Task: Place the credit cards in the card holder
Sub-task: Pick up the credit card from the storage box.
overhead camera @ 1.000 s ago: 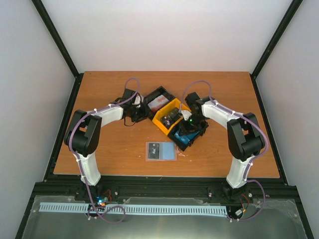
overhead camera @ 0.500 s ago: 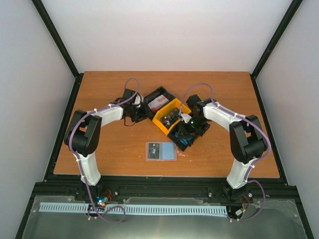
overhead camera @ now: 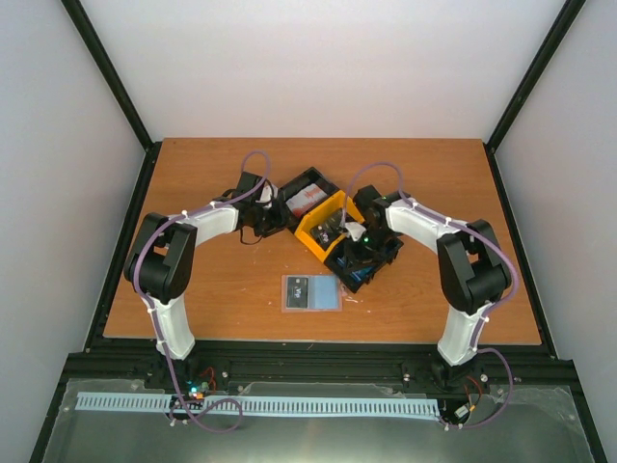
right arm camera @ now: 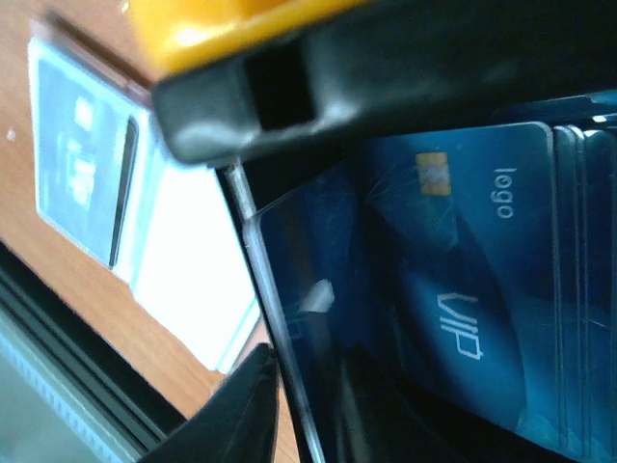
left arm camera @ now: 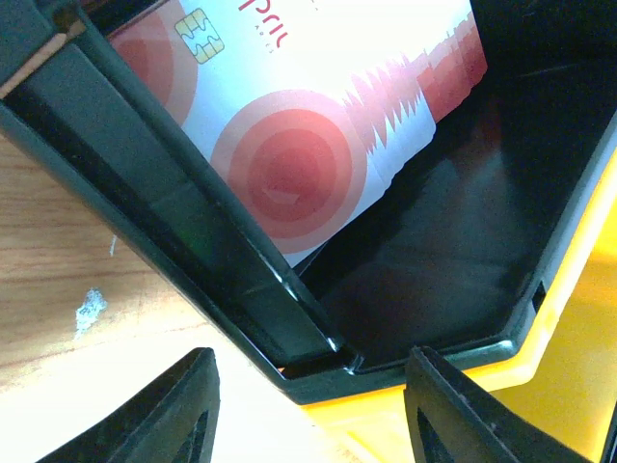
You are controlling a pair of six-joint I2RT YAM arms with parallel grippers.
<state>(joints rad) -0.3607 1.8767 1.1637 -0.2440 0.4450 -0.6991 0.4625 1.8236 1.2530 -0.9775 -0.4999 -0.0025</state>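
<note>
A red-and-white credit card (left arm camera: 308, 125) lies in the far black bin (overhead camera: 307, 198). My left gripper (left arm camera: 318, 415) is open, its fingers on either side of that bin's near corner without touching it. Several blue credit cards (right arm camera: 463, 270) lie stacked in the near black bin (overhead camera: 371, 265). My right gripper (right arm camera: 308, 415) straddles this bin's thin side wall. Its outer finger (right arm camera: 246, 405) is against the wall. The inner finger is dark and hard to make out. The card holder (overhead camera: 310, 292) lies open and flat on the table, in front of the bins.
A yellow bin (overhead camera: 323, 227) holding dark cards sits between the two black bins, pressed against both. Both grippers, left (overhead camera: 273, 220) and right (overhead camera: 355, 243), sit low at the bin cluster. The card holder (right arm camera: 87, 164) lies just in front of the blue cards' bin.
My right gripper has shifted slightly along the blue cards' bin, and its jaws have narrowed around the bin wall. The left arm has not moved.
</note>
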